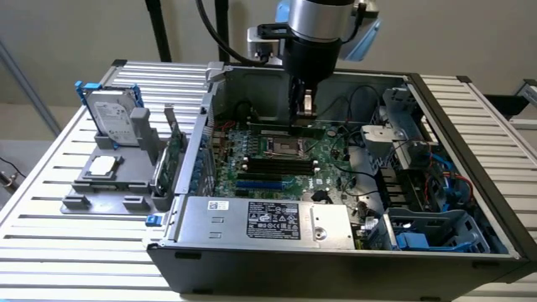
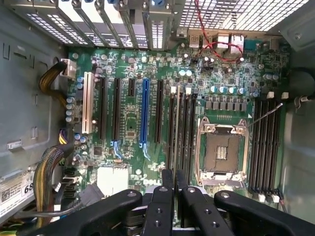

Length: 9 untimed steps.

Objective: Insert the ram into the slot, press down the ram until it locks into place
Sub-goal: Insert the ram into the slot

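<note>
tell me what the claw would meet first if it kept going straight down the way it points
Most likely the ram slot on the motherboard right beneath the claw; whether they already touch is unclear.

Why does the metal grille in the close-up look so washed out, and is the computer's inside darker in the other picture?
Wrist view: light through the perforated rear panel glares white, while the motherboard is evenly lit and the gripper reads dark. Exterior view: the slatted table is bright; inside the computer case it is dimmer.
</note>
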Available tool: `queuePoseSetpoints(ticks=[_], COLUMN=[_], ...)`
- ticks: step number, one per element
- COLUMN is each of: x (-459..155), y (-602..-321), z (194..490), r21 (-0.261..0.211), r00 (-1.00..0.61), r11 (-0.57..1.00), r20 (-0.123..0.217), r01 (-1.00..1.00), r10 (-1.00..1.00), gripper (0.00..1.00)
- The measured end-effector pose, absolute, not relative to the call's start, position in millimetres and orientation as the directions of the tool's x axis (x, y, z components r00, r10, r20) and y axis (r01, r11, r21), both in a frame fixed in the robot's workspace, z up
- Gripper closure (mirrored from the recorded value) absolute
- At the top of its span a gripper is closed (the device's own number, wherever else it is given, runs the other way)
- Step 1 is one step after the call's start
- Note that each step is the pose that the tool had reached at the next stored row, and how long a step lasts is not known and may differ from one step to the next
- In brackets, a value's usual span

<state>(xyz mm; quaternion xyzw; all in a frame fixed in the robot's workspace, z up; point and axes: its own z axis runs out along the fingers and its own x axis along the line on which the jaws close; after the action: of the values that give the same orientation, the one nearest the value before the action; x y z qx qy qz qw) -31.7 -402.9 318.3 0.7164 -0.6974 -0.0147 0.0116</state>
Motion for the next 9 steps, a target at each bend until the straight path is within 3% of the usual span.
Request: queuePoseSetpoints(ticks=[9], x=[-32.3], y=[-402.9], z=[302.0], r21=[0.037], r00=[0.027], r11=[-0.027], r20=[-0.005], r01=[-0.999], r10=[-1.000], gripper=[0.87])
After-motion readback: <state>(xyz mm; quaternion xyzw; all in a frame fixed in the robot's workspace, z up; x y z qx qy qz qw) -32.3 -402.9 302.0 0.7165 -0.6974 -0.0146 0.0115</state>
